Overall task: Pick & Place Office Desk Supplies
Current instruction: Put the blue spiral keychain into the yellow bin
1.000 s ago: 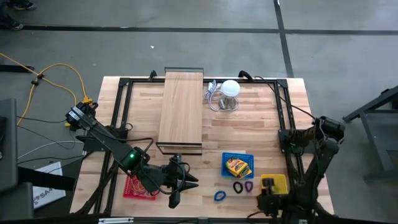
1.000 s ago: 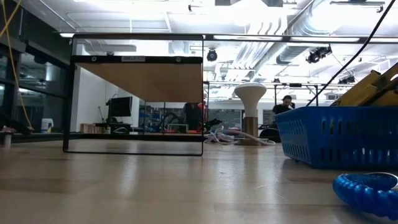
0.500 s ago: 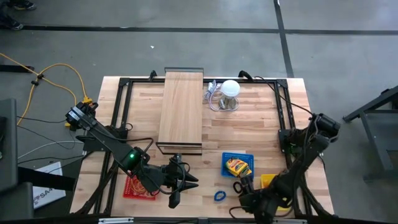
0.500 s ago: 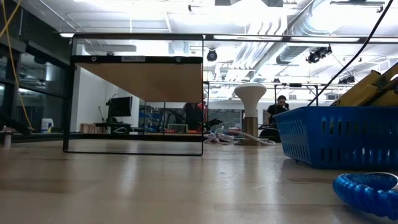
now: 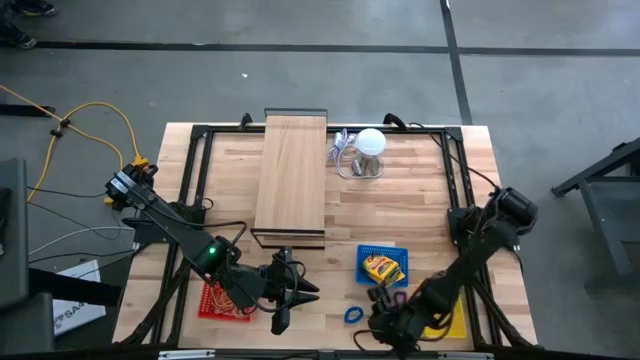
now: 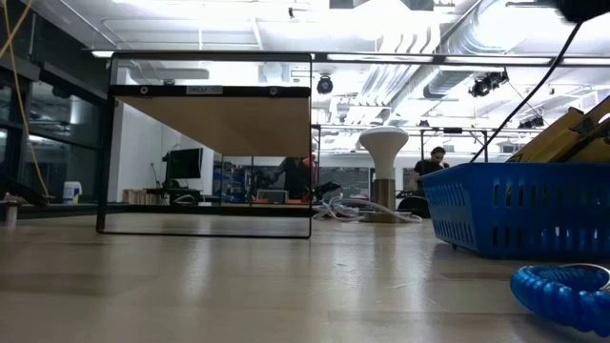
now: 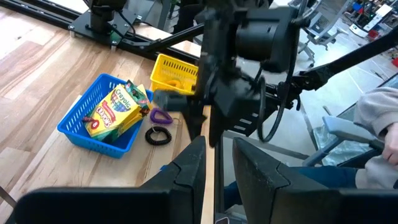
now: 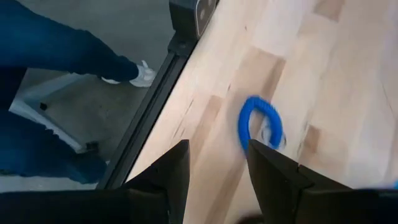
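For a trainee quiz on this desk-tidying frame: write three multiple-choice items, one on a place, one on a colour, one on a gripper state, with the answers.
1. Where do the crayon packs lie?
A. in the blue basket
B. on the wooden board
C. in the yellow basket

2. What colour is the coil loop on the table ahead of the right gripper?
A. red
B. blue
C. green

3. How do the right gripper's fingers stand?
A. shut on the loop
B. shut on nothing
C. open, holding nothing

Answers: 1 A, the high view and the left wrist view both show the packs inside the blue basket. 2 B, the right wrist view shows a blue loop just past the fingers. 3 C, the two fingers stand apart with bare table between them, and the loop lies beyond them.
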You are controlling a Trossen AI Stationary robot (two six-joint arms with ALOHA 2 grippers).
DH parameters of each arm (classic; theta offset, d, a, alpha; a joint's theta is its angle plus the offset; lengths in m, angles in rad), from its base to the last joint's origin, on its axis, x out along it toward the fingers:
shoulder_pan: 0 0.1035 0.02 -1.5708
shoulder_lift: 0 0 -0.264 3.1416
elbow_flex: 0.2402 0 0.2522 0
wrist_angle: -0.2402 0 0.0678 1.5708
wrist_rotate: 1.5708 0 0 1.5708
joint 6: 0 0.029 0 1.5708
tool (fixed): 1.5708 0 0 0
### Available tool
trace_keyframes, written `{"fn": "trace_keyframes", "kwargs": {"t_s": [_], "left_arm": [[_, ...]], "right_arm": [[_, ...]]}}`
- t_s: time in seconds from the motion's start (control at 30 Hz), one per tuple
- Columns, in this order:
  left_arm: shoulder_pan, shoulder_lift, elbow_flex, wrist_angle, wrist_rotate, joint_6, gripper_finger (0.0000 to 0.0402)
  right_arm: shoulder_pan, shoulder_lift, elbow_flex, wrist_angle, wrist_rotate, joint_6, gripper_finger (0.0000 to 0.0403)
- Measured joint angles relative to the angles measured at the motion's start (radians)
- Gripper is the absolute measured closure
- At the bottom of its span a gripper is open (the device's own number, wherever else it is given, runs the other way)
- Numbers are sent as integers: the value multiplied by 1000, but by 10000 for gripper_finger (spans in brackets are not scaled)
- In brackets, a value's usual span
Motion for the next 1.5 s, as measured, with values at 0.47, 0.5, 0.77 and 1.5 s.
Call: {"fn": "trace_keyframes", "kwargs": {"t_s": [0.47, 0.5, 0.77, 1.5], "left_arm": [[0, 0, 0, 0, 0, 0, 325], [0, 0, 0, 0, 0, 0, 325], [0, 0, 0, 1, 0, 0, 325], [0, 0, 0, 4, 0, 0, 325]], "right_arm": [[-69, 163, 0, 192, -13, -128, 255], [-69, 172, 0, 201, -17, -128, 255], [-72, 201, 0, 197, -14, -74, 255], [-84, 235, 2, 170, -24, 12, 255]]}}
